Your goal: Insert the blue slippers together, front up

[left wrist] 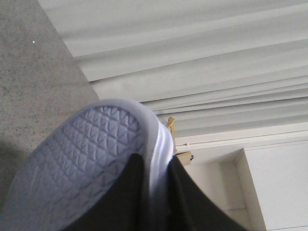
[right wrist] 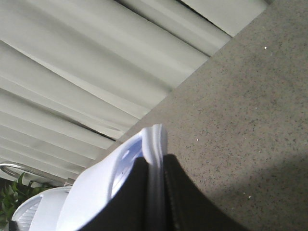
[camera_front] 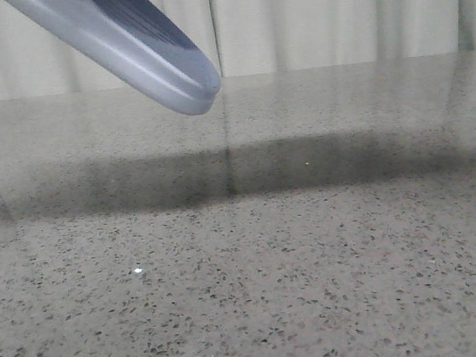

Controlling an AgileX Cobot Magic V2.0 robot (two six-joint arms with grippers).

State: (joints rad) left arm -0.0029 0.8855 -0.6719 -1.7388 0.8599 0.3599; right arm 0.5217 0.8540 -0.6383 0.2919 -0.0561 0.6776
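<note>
Hanging in the air at the upper left of the front view, one blue slipper slants down toward the middle, its rounded end lowest and its dark ridged sole facing up; it is well clear of the speckled grey table, which carries a broad shadow band across its width. Pale curtains close off the far side.

In the left wrist view, the left gripper has its two dark fingers pinched tight on the edge of a slipper — the triangle-patterned underside faces the camera and the thick pale rim runs up between the fingers. The table lies far beyond it, with the curtains behind.

In the right wrist view, the right gripper is likewise clamped on the thin rim of the other slipper, its pale inner side showing beside the near finger — this slipper too is held off the table. I cannot tell which of the two is the one seen in the front view, nor whether they touch each other.
</note>
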